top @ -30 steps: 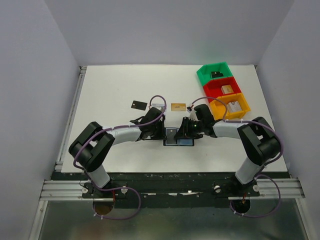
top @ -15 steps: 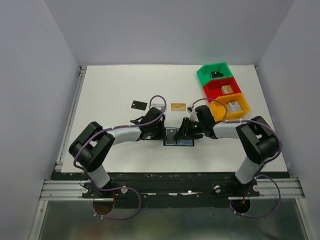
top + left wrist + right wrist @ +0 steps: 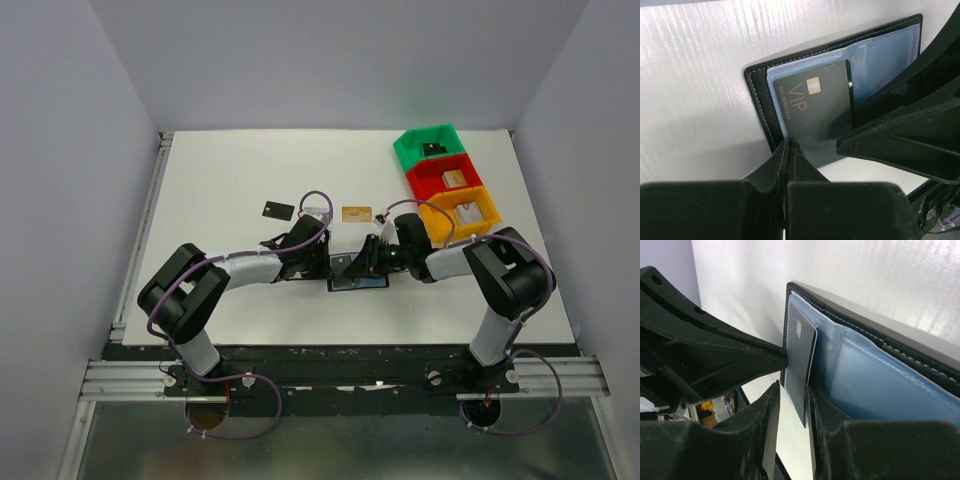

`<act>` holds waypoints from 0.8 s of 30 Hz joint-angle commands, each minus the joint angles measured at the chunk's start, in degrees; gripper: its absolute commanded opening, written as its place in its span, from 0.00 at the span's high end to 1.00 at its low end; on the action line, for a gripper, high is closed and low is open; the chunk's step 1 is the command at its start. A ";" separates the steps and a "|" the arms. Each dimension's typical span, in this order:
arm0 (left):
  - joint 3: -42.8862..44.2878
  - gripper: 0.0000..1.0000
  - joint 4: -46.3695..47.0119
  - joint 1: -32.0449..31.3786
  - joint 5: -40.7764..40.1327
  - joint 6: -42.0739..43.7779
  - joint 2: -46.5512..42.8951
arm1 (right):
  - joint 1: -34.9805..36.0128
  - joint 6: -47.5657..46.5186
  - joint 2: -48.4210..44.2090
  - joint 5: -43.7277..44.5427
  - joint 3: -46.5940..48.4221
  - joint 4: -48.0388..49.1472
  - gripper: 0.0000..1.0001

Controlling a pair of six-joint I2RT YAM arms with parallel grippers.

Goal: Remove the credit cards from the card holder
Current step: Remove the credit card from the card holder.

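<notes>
While black card (image 3: 277, 210) & gold card (image 3: 356, 214) lie out on the surface (image 3: 220, 170), holder (image 3: 760, 95) sits open at centre w/ dark card (image 3: 820, 115) in it, so I judge the job partway. Left gripper (image 3: 788, 150) jaws pressed together at its edge; right gripper (image 3: 794, 390) jaws straddle that card, I can't tell if pinching.

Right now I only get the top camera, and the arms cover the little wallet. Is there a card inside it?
Observer: Yes. The left wrist view shows one dark card sitting in the open card holder.
Operator: Does it say anything on it?
Observer: It says VIP, next to a small gold chip.
Operator: Is my right hand grabbing it?
Observer: Not clamped. In the right wrist view the right gripper has one finger on each side of the card's corner, and a gap shows between them.
</notes>
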 commanded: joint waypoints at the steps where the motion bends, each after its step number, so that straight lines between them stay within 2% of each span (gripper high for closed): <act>1: -1.56 1.00 1.52 -0.36 1.39 -0.05 2.14 | 0.64 2.28 2.57 -5.74 -0.17 6.82 0.65; 14: -1.65 1.00 4.07 -0.45 2.54 -0.22 2.41 | 0.72 2.20 4.59 -8.90 0.80 6.92 0.63; 20: -1.82 0.85 3.19 -0.36 1.31 -0.22 1.44 | 0.72 -0.09 0.91 -6.18 0.89 1.74 0.65; 24: -2.17 0.78 2.84 -0.36 0.43 -0.22 -0.05 | 0.72 -2.29 -0.94 -4.51 1.94 -3.36 0.66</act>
